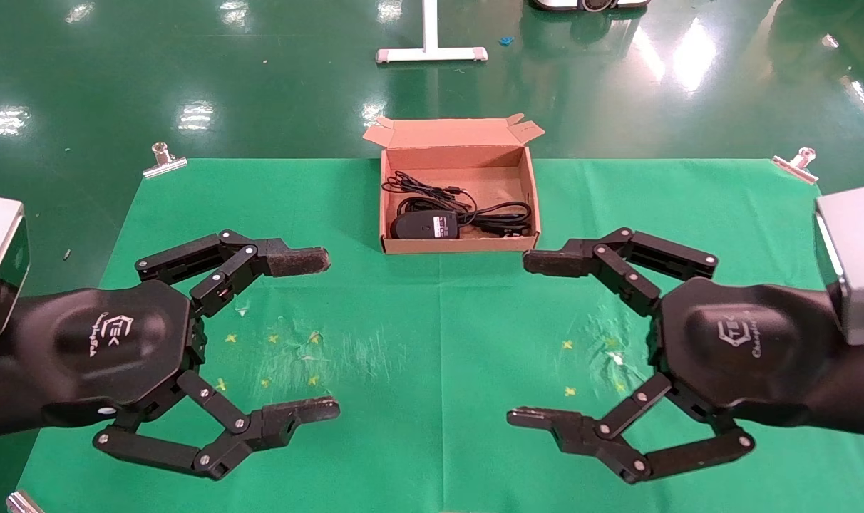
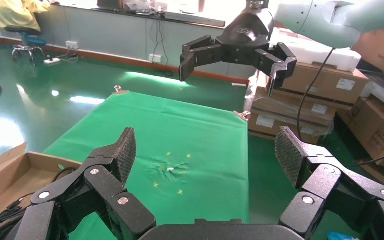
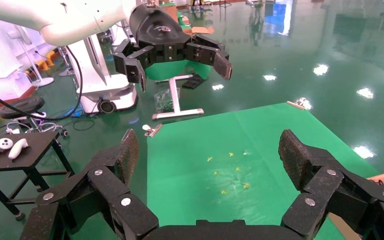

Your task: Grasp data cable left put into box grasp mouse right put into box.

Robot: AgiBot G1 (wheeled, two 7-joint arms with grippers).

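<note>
The brown cardboard box (image 1: 391, 189) stands open at the far middle of the green cloth. The black mouse (image 1: 423, 225) with its pale patch lies in the box's near left part, its thicker cord (image 1: 507, 217) coiled to the right. The thin black data cable (image 1: 426, 189) lies in the box behind the mouse. My left gripper (image 1: 316, 335) is open and empty, above the cloth at the near left. My right gripper (image 1: 530, 340) is open and empty at the near right. The box's corner shows in the left wrist view (image 2: 17, 172).
The green cloth (image 1: 439, 320) carries small yellow cross marks and scuffs on both sides. Metal clips (image 1: 163, 161) (image 1: 797, 164) hold its far corners. A white stand base (image 1: 430, 51) sits on the floor behind the box. Stacked cartons (image 2: 310, 95) stand beyond the table's right side.
</note>
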